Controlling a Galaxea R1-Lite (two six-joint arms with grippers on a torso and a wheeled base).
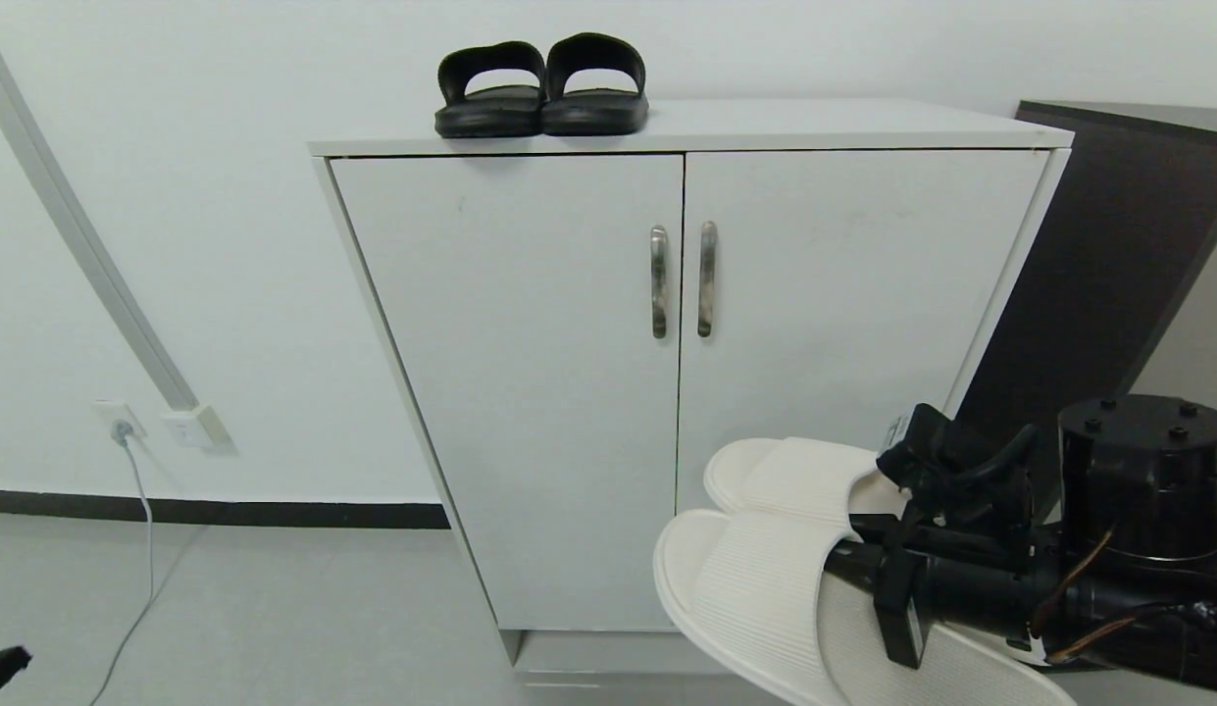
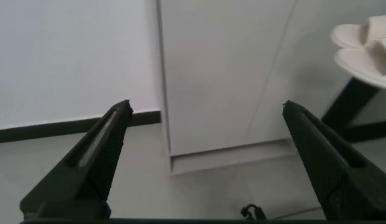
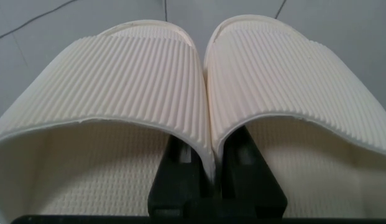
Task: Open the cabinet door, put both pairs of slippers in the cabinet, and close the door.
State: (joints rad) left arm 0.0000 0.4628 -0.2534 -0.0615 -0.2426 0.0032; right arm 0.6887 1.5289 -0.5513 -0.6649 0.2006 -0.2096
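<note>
The white slippers (image 1: 765, 569) sit side by side at the head view's lower right, before the shut cabinet (image 1: 530, 392). Their inner straps are clamped by the right fingers (image 3: 180, 180) of an arm lying level from the right edge. The black slippers (image 1: 541, 88) rest at upper centre, on the cabinet top. The left fingers (image 2: 99, 155) are spread wide apart.
</note>
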